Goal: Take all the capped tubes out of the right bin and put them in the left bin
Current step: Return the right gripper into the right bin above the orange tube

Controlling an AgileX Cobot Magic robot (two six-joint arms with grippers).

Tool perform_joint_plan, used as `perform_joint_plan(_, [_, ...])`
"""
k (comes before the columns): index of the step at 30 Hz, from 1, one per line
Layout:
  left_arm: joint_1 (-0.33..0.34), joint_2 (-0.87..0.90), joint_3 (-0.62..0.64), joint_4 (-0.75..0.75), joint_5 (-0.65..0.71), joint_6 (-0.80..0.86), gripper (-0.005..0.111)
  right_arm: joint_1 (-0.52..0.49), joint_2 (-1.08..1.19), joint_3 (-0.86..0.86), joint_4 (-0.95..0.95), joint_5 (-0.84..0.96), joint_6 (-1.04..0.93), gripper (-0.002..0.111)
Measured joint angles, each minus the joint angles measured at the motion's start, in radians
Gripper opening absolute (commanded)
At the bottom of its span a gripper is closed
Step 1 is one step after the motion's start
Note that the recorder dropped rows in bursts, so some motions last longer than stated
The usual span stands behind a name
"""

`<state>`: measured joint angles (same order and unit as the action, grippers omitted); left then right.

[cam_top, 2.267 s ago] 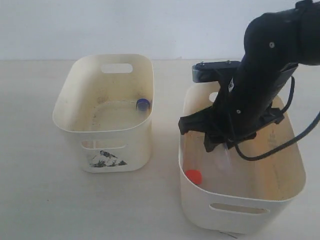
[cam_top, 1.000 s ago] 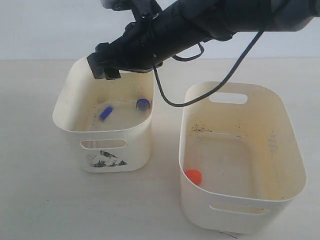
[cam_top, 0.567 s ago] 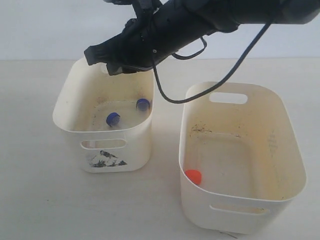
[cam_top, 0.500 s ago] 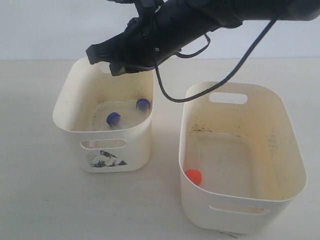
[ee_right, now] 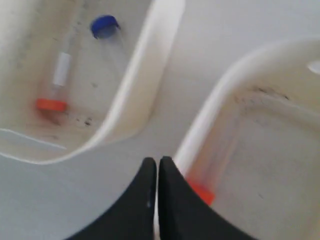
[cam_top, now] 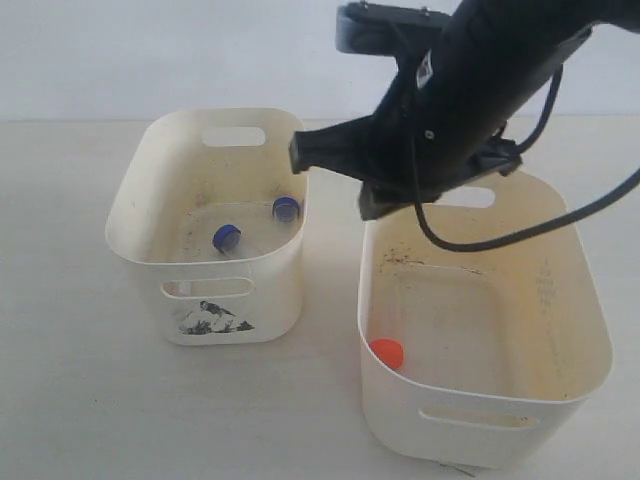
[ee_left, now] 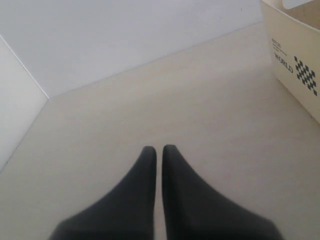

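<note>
The left bin (cam_top: 262,292), with its black sticker, holds two blue-capped tubes (cam_top: 226,237) (cam_top: 286,208). The right wrist view also shows an orange-capped tube (ee_right: 51,104) lying in it beside a blue-capped one (ee_right: 104,26). One orange-capped tube (cam_top: 386,352) (ee_right: 202,192) lies in the near left corner of the right bin (cam_top: 480,395). My right gripper (cam_top: 305,155) (ee_right: 158,161) hangs shut and empty above the gap between the bins, by the right bin's rim (ee_right: 210,115). My left gripper (ee_left: 159,148) is shut with nothing in it, over bare table.
The bins stand side by side on a pale table with a narrow gap between them. In the left wrist view a cream bin wall (ee_left: 295,65) with black checker print stands off to one side. A white wall lies behind.
My right arm has swung right from above the left bin to the gap between the bins. Its jaws have shut. The second blue-capped tube has settled on the left bin's floor.
</note>
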<state>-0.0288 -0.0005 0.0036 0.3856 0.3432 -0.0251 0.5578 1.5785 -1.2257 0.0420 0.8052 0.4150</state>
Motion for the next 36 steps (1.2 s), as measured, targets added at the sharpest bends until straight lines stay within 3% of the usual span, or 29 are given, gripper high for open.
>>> perform_joint_plan(6, [0.0,0.0,0.0,0.0,0.0,0.0,0.004,0.0,0.0,0.025,-0.26,0.125,0.292,0.001])
perform_joint_plan(11, [0.0,0.0,0.0,0.0,0.0,0.0,0.004,-0.002,0.007,0.025,-0.299,0.197,0.364,0.001])
perform_joint_plan(19, [0.0,0.0,0.0,0.0,0.0,0.0,0.004,-0.1,0.111,0.025,-0.173,0.238,0.316,0.001])
perform_joint_plan(36, [0.0,0.0,0.0,0.0,0.0,0.0,0.004,-0.101,0.113,0.025,-0.123,0.161,0.24,0.001])
